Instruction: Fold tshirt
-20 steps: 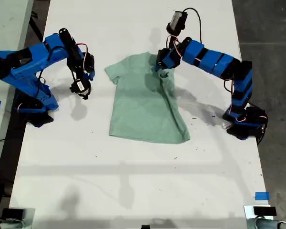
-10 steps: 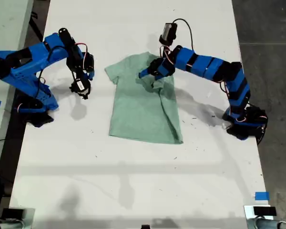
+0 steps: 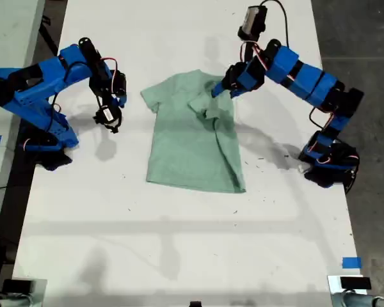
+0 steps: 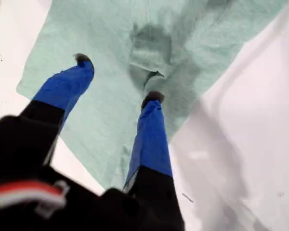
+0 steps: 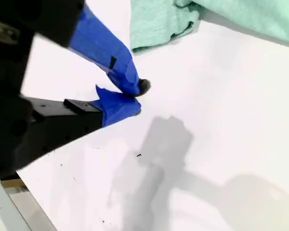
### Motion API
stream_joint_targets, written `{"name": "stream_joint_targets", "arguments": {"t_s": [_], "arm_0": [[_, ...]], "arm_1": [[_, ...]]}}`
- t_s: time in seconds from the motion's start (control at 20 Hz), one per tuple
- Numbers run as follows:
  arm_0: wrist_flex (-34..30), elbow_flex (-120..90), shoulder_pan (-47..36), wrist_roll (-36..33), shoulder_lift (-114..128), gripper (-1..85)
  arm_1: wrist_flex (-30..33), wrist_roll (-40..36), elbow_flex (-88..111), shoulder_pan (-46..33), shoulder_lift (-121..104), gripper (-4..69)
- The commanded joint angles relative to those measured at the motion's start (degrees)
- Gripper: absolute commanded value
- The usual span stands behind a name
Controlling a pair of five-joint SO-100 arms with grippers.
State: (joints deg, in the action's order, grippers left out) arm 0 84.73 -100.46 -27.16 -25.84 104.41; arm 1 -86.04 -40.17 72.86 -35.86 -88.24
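The pale mint-green tshirt [image 3: 192,137] lies flat on the white table [image 3: 179,243]. Its side toward the exterior view's right is folded inward, and the sleeve [image 3: 208,105] lies crumpled on the chest. My first gripper [image 3: 221,89] hovers open just above that folded sleeve, with nothing between its fingers. In the first wrist view, the first gripper [image 4: 118,77] spreads its jaws over the tshirt [image 4: 111,125]. My second gripper [image 3: 109,118] hangs shut over bare table at the exterior view's left, apart from the other sleeve. The second wrist view shows the second gripper [image 5: 137,96] beside the tshirt [image 5: 159,24].
Blue tape marks [image 3: 351,262] sit near the table's front corner at the exterior view's right. Dark floor [image 3: 365,38] runs along that side. A second table [image 3: 6,32] stands at the exterior view's left.
My first gripper carried the sleeve inward over the chest, let it go and drew back up toward the exterior view's right. The shirt's lower corner on that side slid inward. The second arm stayed still.
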Motion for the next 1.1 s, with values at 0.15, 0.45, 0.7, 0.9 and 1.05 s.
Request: {"name": "stream_joint_targets", "arguments": {"t_s": [0.15,0.45,0.7,0.9,1.05], "arm_0": [[0.2,1.8,-4.3,-2.7,2.5,6.0],[-0.2,7.1,-10.9,-6.9,-2.6,15.5],[-0.6,14.9,-14.6,-12.0,-9.1,24.9],[-0.3,20.0,-17.1,-14.7,-12.7,26.7],[1.2,28.1,-17.0,-16.5,-20.1,26.8]], "arm_1": [[4.7,0.5,19.2,-1.5,-23.2,17.3],[4.7,2.3,29.1,-1.1,-33.1,16.3],[4.3,2.5,32.4,-1.5,-37.4,16.2],[3.9,2.6,34.1,-1.5,-40.2,16.4],[3.5,2.8,35.1,-1.8,-41.7,16.5]]}}
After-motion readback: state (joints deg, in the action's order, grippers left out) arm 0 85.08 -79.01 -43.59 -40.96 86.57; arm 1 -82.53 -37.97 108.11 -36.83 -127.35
